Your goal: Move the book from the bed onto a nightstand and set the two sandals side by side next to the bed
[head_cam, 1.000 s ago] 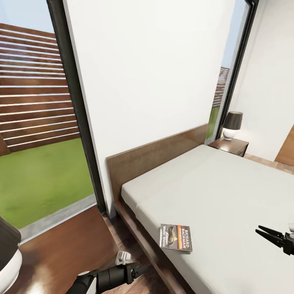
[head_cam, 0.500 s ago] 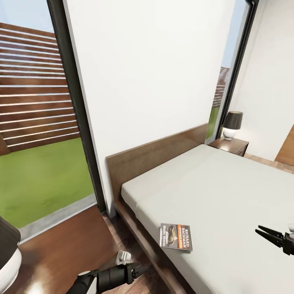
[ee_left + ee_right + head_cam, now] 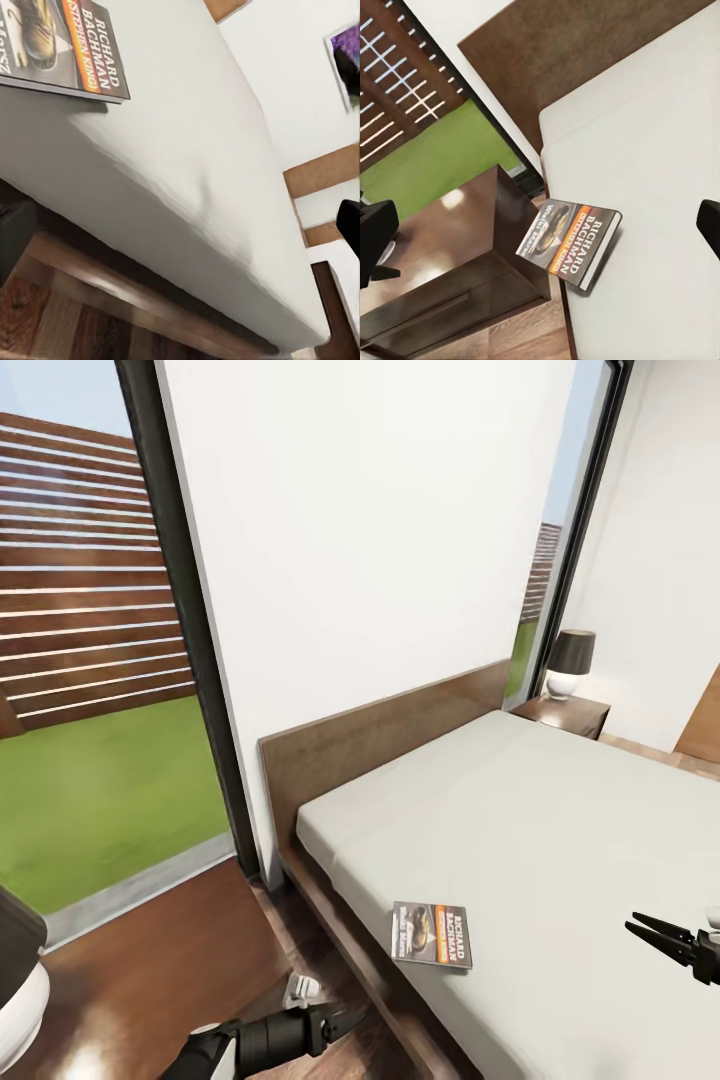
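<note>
On the near edge of the bed [image 3: 540, 810] the book [image 3: 431, 948] lies flat. Over the mattress the right gripper [image 3: 643, 932] reaches level toward it, fingers parted, empty. Low beside the frame, the left gripper [image 3: 352, 1020] extends forward; its spread can't be judged

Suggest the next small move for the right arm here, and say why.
Probably ease the right gripper toward the book. Its fingers are spread and empty, hovering over the mattress of the bed, while the book lies flat near the mattress edge, untouched. The left gripper sits lower, beside the bed frame, so it is less well placed.
</note>
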`<state>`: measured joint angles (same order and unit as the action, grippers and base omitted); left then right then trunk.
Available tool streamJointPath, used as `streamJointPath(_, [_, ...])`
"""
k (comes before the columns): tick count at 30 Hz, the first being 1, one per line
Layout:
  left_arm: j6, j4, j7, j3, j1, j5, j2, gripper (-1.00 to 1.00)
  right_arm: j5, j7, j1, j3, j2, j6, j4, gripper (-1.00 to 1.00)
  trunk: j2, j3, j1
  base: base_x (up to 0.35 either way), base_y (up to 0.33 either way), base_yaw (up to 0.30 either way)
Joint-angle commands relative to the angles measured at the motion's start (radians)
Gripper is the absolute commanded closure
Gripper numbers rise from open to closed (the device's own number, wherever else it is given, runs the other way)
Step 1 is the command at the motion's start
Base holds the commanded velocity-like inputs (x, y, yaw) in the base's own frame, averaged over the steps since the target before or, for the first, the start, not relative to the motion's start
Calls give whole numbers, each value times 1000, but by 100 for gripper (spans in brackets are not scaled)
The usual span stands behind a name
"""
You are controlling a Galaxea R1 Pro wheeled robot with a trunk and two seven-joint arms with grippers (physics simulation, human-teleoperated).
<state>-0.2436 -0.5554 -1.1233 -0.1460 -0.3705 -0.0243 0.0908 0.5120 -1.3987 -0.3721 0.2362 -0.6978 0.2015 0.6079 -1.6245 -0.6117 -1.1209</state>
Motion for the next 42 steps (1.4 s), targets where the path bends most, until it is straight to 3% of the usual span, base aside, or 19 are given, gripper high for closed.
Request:
streamJointPath(1, [-12, -6, -42, -5, -1, -2, 0, -100, 3, -3, -1, 0, 0, 11, 0, -100, -1, -1, 0, 0, 0, 0])
streamJointPath(4, [-20, -51, -147, -7, -2, -15, -2, -100, 3, -3, -1, 0, 0, 11, 0, -100, -1, -1, 0, 0, 0, 0])
streamJointPath(7, [-68, -105, -193, -8, -13, -46, -12, -100, 3, -3, -1, 0, 0, 10, 0, -100, -1, -1, 0, 0, 0, 0])
streamJointPath(8, [-139, -139, -210, -9, -46, -122, -53, -100, 3, -3, -1, 0, 0, 10, 0, -100, -1, -1, 0, 0, 0, 0])
streamJointPath(9, [-150, -144, -212, -9, -57, -153, -66, -100, 3, -3, -1, 0, 0, 10, 0, -100, -1, -1, 0, 0, 0, 0])
streamJointPath(13, [-167, -150, -215, -9, -86, -242, -98, -100, 3, -3, -1, 0, 0, 10, 0, -100, -1, -1, 0, 0, 0, 0])
streamJointPath(15, [-170, -149, -211, -9, -110, -267, -103, -100, 3, -3, -1, 0, 0, 10, 0, -100, -1, -1, 0, 0, 0, 0])
streamJointPath(20, [-172, -143, -164, -7, -128, -282, -101, -100, 3, -3, -1, 0, 0, 10, 0, -100, -1, -1, 0, 0, 0, 0])
streamJointPath(22, [-172, -142, -109, -6, -131, -284, -92, -100, 3, -3, -1, 0, 0, 10, 0, -100, -1, -1, 0, 0, 0, 0])
streamJointPath(23, [-172, -140, -24, -4, -132, -287, -63, -100, 3, -3, -1, 0, 0, 10, 0, -100, -1, -1, 0, 0, 0, 0])
streamJointPath(25, [-172, -140, 44, -3, -133, -287, -34, -100, 3, -3, -1, 0, 0, 10, 0, -100, -1, -1, 0, 0, 0, 0])
streamJointPath(29, [-172, -140, 111, -3, -133, -287, -18, -100, 3, -3, -1, 0, 0, 10, 0, -100, -1, -1, 0, 0, 0, 0])
streamJointPath(34, [-172, -138, 151, -3, -133, -287, 10, -100, 3, -3, -1, 0, 0, 10, 0, -100, -1, -1, 0, 0, 0, 0])
streamJointPath(42, [-172, -137, 157, -3, -133, -287, 19, -100, 3, -3, -1, 0, 0, 10, 0, -100, -1, -1, 0, 0, 0, 0])
